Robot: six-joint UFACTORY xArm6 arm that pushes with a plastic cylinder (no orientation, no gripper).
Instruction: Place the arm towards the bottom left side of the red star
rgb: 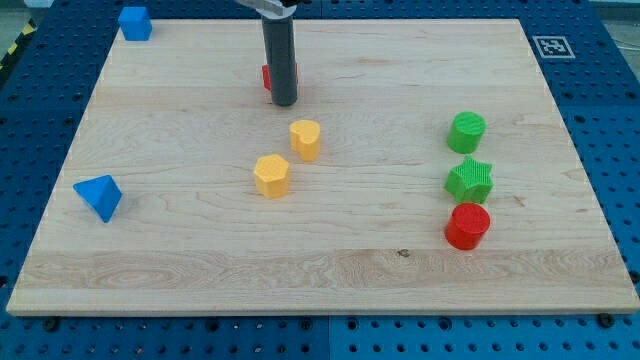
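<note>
My tip point(284, 102) rests on the wooden board point(200, 270) in the upper middle of the view; the rod is a plain dark cylinder with no jaws, so it holds nothing. Right behind the rod, a red block point(267, 76) shows as a sliver at the rod's left edge, mostly hidden; its shape cannot be made out, and I cannot tell whether the rod touches it. Below and slightly right of the tip sits a yellow heart point(306, 139), near it, and further down-left a yellow hexagon point(271, 176). Well apart at the view's right stand a green cylinder point(467, 131), a green star point(469, 180) and a red cylinder point(468, 225) in a column. A blue block point(135, 22) lies at the top left corner, a blue triangular block point(99, 196) at the left edge.
</note>
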